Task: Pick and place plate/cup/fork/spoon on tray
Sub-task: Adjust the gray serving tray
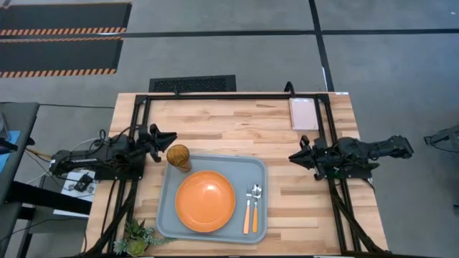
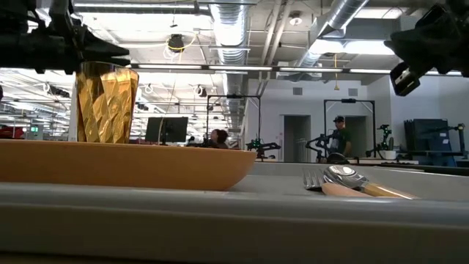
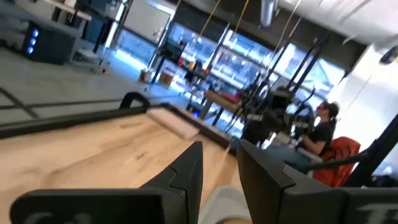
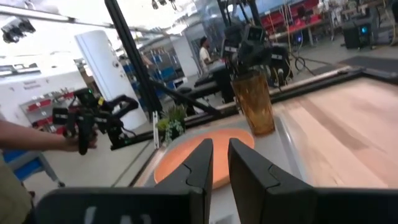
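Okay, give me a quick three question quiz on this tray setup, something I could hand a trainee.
1. True or false: the cup stands upright at a corner of the tray.
2. What lies on the tray beside the plate?
A. only a knife
B. the fork and spoon, side by side
C. nothing at all
3. Fill in: the left gripper hangs near the ____, while the right gripper waits off to the tray's other side.

Key: 1 true; 2 B; 3 cup.
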Controlling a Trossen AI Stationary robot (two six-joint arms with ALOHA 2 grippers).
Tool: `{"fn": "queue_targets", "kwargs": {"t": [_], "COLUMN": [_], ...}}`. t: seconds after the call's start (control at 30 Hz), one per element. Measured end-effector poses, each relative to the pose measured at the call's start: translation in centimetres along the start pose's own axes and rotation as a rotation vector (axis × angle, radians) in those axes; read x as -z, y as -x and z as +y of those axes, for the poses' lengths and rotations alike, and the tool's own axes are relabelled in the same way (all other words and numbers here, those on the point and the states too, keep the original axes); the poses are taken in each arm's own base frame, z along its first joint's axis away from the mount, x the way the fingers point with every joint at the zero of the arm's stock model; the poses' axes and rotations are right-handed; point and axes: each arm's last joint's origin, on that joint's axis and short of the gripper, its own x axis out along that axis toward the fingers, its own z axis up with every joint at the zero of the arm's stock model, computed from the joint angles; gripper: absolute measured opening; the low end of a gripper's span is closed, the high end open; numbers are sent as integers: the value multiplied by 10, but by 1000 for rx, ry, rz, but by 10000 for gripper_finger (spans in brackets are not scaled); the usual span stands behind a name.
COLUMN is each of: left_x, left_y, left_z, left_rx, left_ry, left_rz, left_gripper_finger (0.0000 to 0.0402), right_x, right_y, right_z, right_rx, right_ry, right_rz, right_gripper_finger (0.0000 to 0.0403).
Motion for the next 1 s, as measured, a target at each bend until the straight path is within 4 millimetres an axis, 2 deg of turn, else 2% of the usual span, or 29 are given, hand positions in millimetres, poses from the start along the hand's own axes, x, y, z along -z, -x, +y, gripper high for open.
{"fn": "queue_targets", "kwargs": {"t": [0.37, 1.0], "left_x": [4, 4], "left_y": [0, 0], "left_z": [2, 2], "left_rx": [-16, -18], "left_ry": [3, 0], "left_rz": [43, 42], "left_gripper_finger": [87, 87], "right_x": [9, 7], "right_y": [0, 0], "right_z": [-3, -3], "right_rx": [29, 39], "right_ry": [1, -20], "right_rz": [89, 72], "right_gripper_finger": [76, 76]}}
